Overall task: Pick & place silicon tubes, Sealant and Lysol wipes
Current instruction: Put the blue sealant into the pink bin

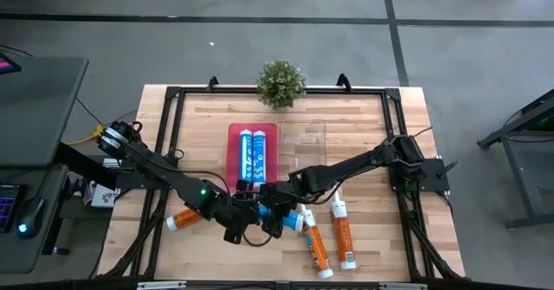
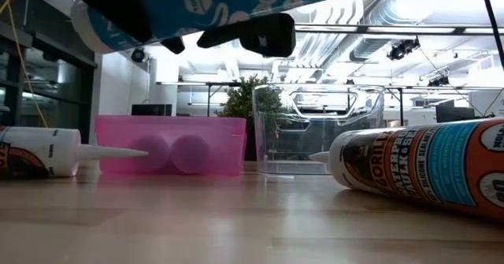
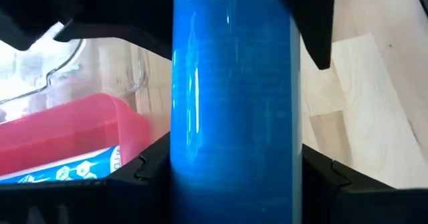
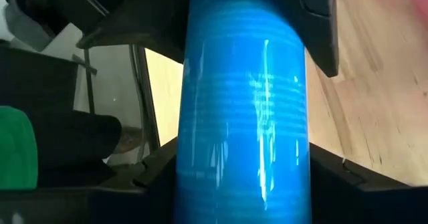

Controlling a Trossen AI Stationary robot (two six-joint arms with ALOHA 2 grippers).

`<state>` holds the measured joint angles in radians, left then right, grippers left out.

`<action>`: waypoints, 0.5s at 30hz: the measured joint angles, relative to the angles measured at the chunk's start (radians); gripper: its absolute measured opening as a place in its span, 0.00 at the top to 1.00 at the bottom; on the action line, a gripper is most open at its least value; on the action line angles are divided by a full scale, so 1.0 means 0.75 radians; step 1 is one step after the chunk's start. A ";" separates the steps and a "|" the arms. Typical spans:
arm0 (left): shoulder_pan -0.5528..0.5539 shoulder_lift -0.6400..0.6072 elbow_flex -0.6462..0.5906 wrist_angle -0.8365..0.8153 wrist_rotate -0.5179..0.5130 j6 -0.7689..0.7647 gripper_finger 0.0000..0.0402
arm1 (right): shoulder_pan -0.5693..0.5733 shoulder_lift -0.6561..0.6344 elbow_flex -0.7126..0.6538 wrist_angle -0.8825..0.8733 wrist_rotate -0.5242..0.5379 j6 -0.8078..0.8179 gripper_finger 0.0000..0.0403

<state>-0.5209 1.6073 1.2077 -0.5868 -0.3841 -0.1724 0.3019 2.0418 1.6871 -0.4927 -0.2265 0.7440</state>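
A blue-and-white silicone tube (image 1: pixel 291 219) is lifted above the table's near middle; the low view shows it overhead (image 2: pixel 220 4), nozzle end tilted down to that picture's left. My left gripper (image 1: pixel 245 218) is shut on it and my right gripper (image 1: pixel 275 205) is still closing around it. It fills the left wrist view (image 3: pixel 234 103) and the right wrist view (image 4: pixel 247 103). Two more blue tubes (image 1: pixel 252 154) lie in the pink tray (image 1: pixel 234 156). The other tubes lie on their sides on the table. My left gripper pinches the blue tube's round body (image 3: pixel 180 164) between its two fingers (image 3: pixel 144 177), which lie across the tube. The tube is lifted clear of the table. Which end the hold is nearer cannot be told. My right gripper is still closing around the same tube's body (image 4: pixel 190 164) with its two fingers (image 4: pixel 341 180), lying across it, close beside the other gripper. The tube hangs clear of the table.
Orange sealant tubes lie at the near left (image 1: pixel 183 218) and near right (image 1: pixel 318 248), (image 1: pixel 344 234); one is close in the low view (image 2: pixel 425 165). A clear bin (image 1: pixel 305 143) stands right of the pink tray. A potted plant (image 1: pixel 281 82) stands at the far edge.
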 joint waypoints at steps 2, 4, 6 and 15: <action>0.000 0.000 0.006 -0.010 -0.006 0.001 0.52 | -0.002 0.000 0.000 0.001 0.010 -0.004 0.45; 0.000 0.000 0.011 -0.010 -0.009 -0.006 0.52 | -0.007 0.000 0.000 0.011 -0.006 -0.005 0.45; 0.000 0.000 0.013 -0.020 -0.016 -0.018 0.52 | -0.012 0.000 -0.001 0.023 -0.029 -0.006 0.45; 0.000 0.000 0.014 -0.049 -0.021 -0.040 0.52 | -0.014 0.001 -0.001 0.022 -0.024 -0.010 0.49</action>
<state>-0.5209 1.6073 1.2182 -0.6237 -0.4000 -0.2022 0.2916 2.0426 1.6867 -0.4761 -0.2447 0.7368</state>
